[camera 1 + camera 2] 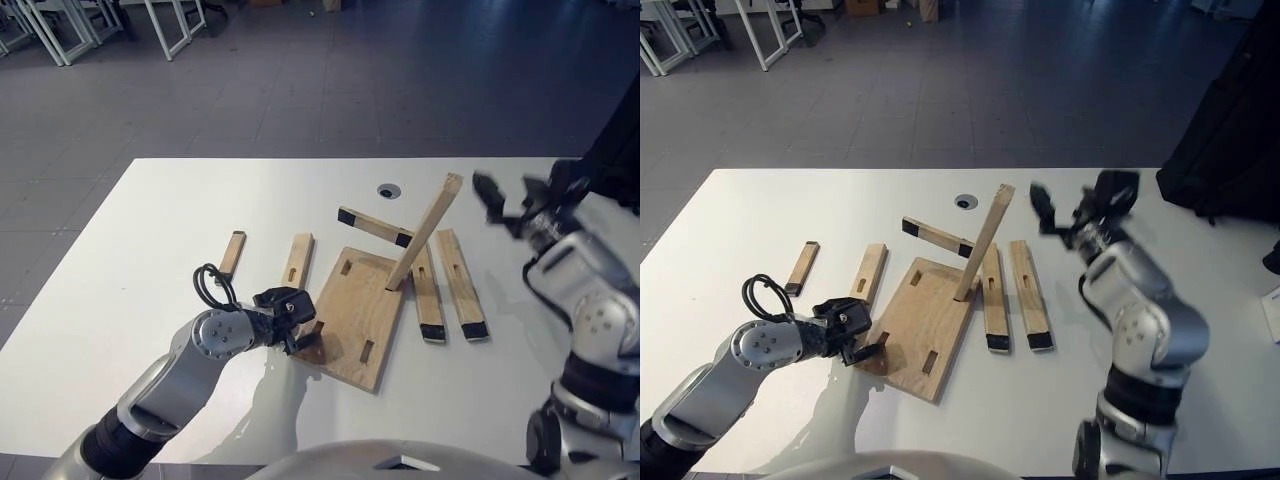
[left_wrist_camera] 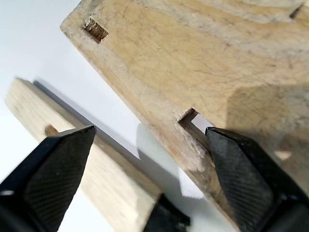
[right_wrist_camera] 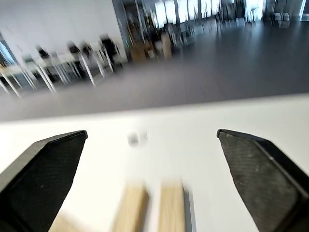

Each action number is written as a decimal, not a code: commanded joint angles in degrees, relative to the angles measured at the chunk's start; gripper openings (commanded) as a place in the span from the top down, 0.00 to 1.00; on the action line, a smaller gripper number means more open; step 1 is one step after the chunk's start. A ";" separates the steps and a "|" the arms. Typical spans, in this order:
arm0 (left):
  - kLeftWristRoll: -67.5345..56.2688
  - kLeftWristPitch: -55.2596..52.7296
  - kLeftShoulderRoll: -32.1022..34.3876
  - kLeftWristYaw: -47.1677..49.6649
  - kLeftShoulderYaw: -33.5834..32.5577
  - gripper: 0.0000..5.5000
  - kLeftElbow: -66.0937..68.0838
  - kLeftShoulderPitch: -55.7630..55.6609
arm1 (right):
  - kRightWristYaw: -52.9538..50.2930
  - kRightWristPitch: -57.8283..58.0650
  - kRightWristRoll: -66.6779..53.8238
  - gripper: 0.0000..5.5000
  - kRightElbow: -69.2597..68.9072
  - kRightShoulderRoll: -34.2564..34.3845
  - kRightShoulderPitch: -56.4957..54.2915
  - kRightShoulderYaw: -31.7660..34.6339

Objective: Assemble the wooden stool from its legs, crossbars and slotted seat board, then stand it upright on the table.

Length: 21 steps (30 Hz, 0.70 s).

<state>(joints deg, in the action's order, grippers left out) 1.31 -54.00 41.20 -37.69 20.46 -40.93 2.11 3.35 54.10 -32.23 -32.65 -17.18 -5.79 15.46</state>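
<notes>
Where the white table [image 1: 150,230] carries the parts, the slotted seat board [image 1: 350,320] lies flat near its front edge.
- Tilted leg [image 1: 425,230]: stands in a far slot of the board, with a black-tipped bar [image 1: 372,226] meeting it.
- Inner leg [image 1: 428,295] and outer leg [image 1: 461,285]: flat, just right of the board.
- Another leg [image 1: 297,259] and short crossbar [image 1: 232,253]: flat, left of the board.
- Left gripper [image 2: 149,131]: fingers spread wide astride the board's near-left edge by a slot, clamping nothing.
- Right gripper [image 1: 1075,210]: raised right of the tilted leg and apart from it, fingers wide, empty.
</notes>
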 commanded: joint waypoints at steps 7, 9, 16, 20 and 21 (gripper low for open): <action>-8.35 -13.23 -0.98 0.73 -13.85 0.24 -7.77 -4.59 | 6.29 -11.74 11.83 0.11 4.91 -4.46 18.36 -9.35; -9.90 -14.23 -1.32 1.15 -14.46 0.24 -8.57 -5.40 | 7.50 -14.57 13.80 0.11 7.66 -4.99 19.59 -9.91; -11.95 -15.09 -7.47 7.01 -19.13 0.24 -6.64 -10.86 | 10.96 -16.92 16.67 0.24 12.94 -4.33 21.94 -13.66; -12.56 -14.95 -8.86 9.48 -19.14 0.24 -6.26 -10.55 | 11.51 -16.25 16.39 0.36 13.53 -3.99 21.22 -13.56; -12.80 -14.84 -10.08 10.41 -19.68 0.24 -5.88 -10.62 | 11.75 -16.45 17.00 0.39 13.78 -4.51 21.15 -13.86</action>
<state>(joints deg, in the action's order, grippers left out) -11.03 -68.77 32.67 -28.76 1.80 -47.57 -8.27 14.18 35.57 -15.86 -20.62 -21.31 14.68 2.78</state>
